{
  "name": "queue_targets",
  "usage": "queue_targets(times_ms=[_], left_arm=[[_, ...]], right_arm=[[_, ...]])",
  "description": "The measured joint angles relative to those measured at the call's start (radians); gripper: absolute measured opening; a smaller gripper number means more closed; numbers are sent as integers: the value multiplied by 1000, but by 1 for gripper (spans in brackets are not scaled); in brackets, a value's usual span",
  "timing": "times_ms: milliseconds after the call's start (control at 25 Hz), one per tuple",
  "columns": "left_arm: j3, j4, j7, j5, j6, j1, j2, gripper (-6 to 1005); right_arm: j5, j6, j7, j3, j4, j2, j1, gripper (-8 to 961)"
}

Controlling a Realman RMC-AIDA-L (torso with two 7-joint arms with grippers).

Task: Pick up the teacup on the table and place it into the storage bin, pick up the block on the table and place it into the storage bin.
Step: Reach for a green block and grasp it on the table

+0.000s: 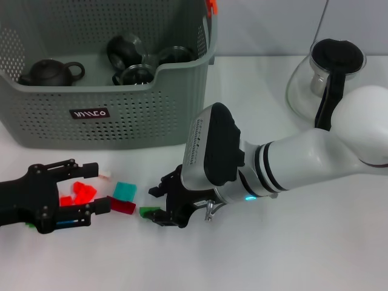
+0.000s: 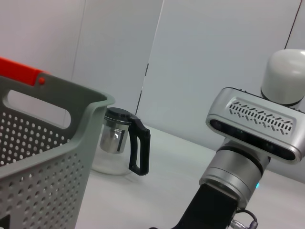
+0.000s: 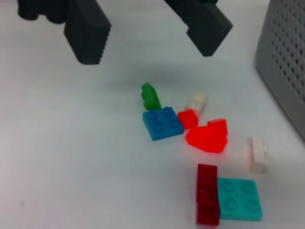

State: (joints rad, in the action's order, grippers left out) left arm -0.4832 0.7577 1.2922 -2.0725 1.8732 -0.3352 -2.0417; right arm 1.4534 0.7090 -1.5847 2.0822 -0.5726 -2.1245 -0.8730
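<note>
Loose blocks lie in front of the storage bin (image 1: 121,121): red (image 1: 82,193), dark red (image 1: 122,206), teal (image 1: 125,190) and a green block (image 1: 147,211). The right wrist view shows the teal block (image 3: 239,199), dark red block (image 3: 207,193), red block (image 3: 207,138) and a blue block (image 3: 162,123). My right gripper (image 1: 154,205) is low and open, its near fingertip beside the green block. Held above the red blocks, my left gripper (image 1: 100,187) is open, seen also in the right wrist view (image 3: 147,33). Dark teacups (image 1: 124,51) sit inside the bin.
A dark teapot (image 1: 51,71) lies in the bin's left end. A glass pot with a black lid and handle (image 1: 327,73) stands at the back right, behind my right arm (image 2: 252,129). The bin's front wall (image 3: 286,57) rises close behind the blocks.
</note>
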Motion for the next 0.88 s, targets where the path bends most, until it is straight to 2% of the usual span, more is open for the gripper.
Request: queue_targets(times_ms=[320,760,880], left_arm=[[-2,0,-1,-1,-7,-2,0,781],[-2,-2,-2,-2,-17,-3,-2,776],[-2,-10,-9,-2,-23,-5,-3,775]], right_arm=[[-36,-33,0,60,1,0,6,429],[-36,-58,-8,65,1,0,6,321],[-37,-62,-10,65,-5,0,4,260]])
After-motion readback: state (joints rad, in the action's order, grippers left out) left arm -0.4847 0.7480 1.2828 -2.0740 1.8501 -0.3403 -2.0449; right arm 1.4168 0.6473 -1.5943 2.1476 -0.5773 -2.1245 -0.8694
